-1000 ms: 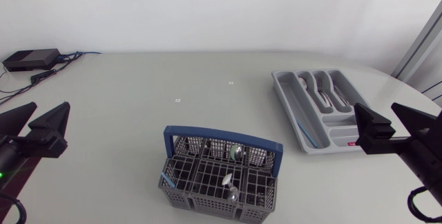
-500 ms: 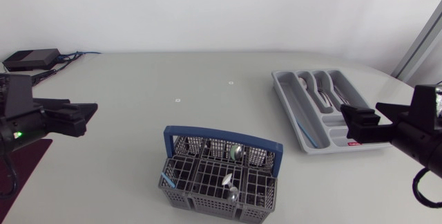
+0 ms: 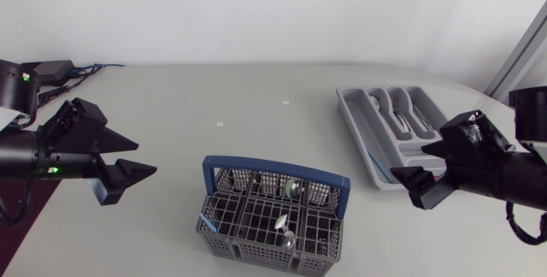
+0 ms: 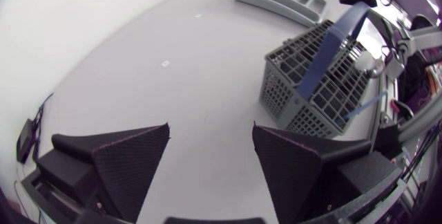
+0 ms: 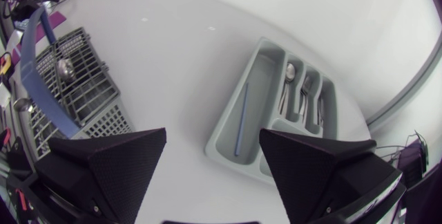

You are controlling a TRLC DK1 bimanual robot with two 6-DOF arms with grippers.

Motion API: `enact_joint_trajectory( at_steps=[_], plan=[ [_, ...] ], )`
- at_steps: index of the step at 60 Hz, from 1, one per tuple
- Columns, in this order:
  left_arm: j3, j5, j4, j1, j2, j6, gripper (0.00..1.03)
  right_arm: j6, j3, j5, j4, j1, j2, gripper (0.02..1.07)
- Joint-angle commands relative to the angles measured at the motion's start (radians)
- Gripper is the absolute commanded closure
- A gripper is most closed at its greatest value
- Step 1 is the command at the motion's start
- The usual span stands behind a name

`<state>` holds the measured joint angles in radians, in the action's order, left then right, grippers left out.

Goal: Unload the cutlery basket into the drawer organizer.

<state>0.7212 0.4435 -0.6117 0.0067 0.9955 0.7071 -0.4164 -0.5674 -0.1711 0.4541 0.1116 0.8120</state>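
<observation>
Basket [image 3: 256,251] stands near the middle of the tabletop's front edge, holding what appear to be two spoons [image 3: 292,189]. Organizer [image 3: 359,123] lies toward the right edge, partly filled. Both arms have swung in from the side edges, so unloading is only starting. Left gripper [image 3: 144,159] and right gripper [image 3: 405,188] flank the basket, jaws spread, holding nothing.

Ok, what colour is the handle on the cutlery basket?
Blue handle, on the grey cutlery basket; shows best in the head view.
</observation>
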Motion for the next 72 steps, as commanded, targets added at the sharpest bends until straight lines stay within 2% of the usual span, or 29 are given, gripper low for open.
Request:
enact_joint_trajectory(
  at_steps=[1,9,13,19,23,32,44,54,72],
  plan=[
    [0.011,0.041,-0.046,-0.019,0.008,0.144,0.19,-0.059,0.011,-0.044,0.04,0.028,0.006,0.2],
    [-0.008,0.098,-0.088,-0.065,0.009,0.215,0.38,-0.084,0.035,-0.094,0.069,0.072,-0.02,0.4],
    [-0.017,0.118,-0.095,-0.083,0.02,0.232,0.48,-0.099,0.047,-0.148,0.081,0.088,-0.042,0.58],
    [-0.026,0.166,-0.106,-0.113,0.038,0.259,0.75,-0.101,0.058,-0.194,0.081,0.111,-0.053,0.9],
    [-0.029,0.195,-0.143,-0.116,0.048,0.315,0.79,-0.101,0.06,-0.235,0.092,0.131,-0.051,1.01],
    [-0.035,0.247,-0.27,-0.128,0.083,0.482,0.86,-0.127,0.054,-0.261,0.127,0.171,-0.02,1.02],
    [-0.042,0.247,-0.339,-0.177,0.173,0.591,0.87,-0.133,0.047,-0.255,0.144,0.296,0.065,1.02],
    [-0.028,0.274,-0.344,-0.197,0.233,0.615,0.87,-0.127,0.043,-0.249,0.141,0.362,0.107,1.02],
    [0.024,0.311,-0.338,-0.218,0.327,0.626,0.87,-0.117,-0.014,-0.249,0.084,0.373,0.214,1.02]
  ],
)
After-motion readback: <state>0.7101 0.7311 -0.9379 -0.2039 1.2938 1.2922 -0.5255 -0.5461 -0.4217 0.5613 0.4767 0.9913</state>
